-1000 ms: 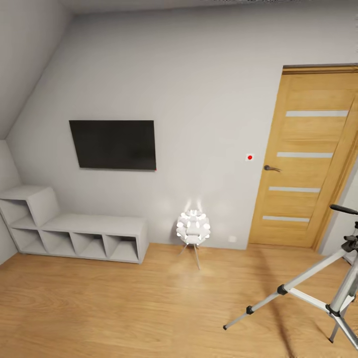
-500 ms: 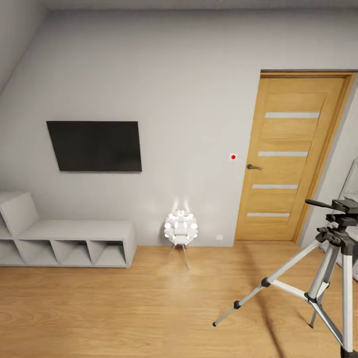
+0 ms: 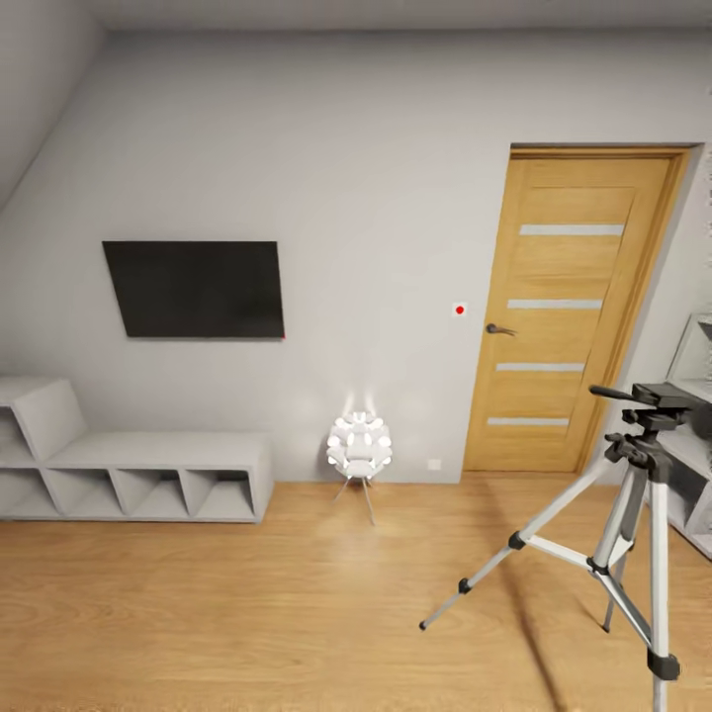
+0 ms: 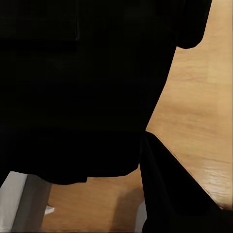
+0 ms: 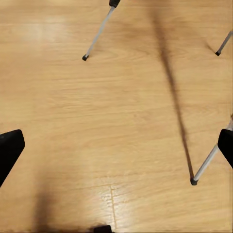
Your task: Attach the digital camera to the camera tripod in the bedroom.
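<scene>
The camera tripod (image 3: 633,494) stands on the wood floor at the right of the head view, with silver legs spread and a black head with its pan handle pointing left. Its leg feet (image 5: 85,57) also show in the right wrist view, ahead of my right gripper (image 5: 116,148), which is open above bare floor with nothing between its fingers. In the left wrist view a bulky black body, the digital camera (image 4: 77,87), sits right in front of the lens. My left gripper (image 4: 138,141) is shut on it, with one black finger (image 4: 179,194) pressed against its edge.
This is the bedroom: a black TV (image 3: 195,289) hangs on the white wall above low white cube shelving (image 3: 138,475). A small glowing white lamp (image 3: 359,450) stands on the floor. A wooden door (image 3: 564,316) is shut behind the tripod. White shelving (image 3: 692,445) sits at the far right.
The whole view has swung to the right, so the camera moved. The tripod now shows more fully, further from the right edge, and shelving has come into view there.
</scene>
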Robot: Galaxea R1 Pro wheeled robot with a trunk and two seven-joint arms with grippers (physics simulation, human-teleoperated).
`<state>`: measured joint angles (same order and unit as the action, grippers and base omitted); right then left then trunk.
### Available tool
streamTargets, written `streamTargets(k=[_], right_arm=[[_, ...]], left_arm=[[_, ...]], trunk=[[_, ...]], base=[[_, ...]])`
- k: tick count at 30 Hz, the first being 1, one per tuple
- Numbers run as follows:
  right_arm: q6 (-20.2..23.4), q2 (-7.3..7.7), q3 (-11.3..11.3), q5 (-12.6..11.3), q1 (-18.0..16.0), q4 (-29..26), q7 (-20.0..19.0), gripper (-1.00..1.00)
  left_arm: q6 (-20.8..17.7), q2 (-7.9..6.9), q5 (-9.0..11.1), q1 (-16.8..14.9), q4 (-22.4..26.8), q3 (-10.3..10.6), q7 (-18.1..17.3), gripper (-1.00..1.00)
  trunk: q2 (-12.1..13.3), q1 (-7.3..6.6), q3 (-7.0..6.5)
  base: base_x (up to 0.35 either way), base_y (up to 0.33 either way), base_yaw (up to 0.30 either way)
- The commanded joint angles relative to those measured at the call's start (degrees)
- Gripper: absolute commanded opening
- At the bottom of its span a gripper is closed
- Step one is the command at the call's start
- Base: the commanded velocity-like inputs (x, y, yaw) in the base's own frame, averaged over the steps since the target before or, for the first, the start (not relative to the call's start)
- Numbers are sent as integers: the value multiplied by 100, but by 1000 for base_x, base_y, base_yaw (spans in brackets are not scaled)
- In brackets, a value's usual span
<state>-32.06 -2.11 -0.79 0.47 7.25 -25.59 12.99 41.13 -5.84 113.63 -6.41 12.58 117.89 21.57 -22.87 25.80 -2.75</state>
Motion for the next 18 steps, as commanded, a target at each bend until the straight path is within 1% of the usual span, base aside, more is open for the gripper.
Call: streamTargets(k=[1,13,16,18], right_arm=[[-2,0,-9,6,5,-8,28,100],[-2,-5,-9,6,5,-19,28,100],[-2,-4,-9,6,5,-19,28,100],[-2,-2,-9,6,5,-22,28,100]], left_arm=[[11,-5,-8,-8,24,49,58,-100],[9,-5,-8,-7,25,49,58,-100],[11,-5,-8,-7,23,48,58,-100],[12,-5,-8,-8,24,49,58,-100]], trunk=[[-4,-1,1],[-4,-1,1],[-4,-1,-3],[-4,-1,-8]], base=[[-341,0,0],[-344,0,-4],[-325,0,-117],[-185,0,-208]])
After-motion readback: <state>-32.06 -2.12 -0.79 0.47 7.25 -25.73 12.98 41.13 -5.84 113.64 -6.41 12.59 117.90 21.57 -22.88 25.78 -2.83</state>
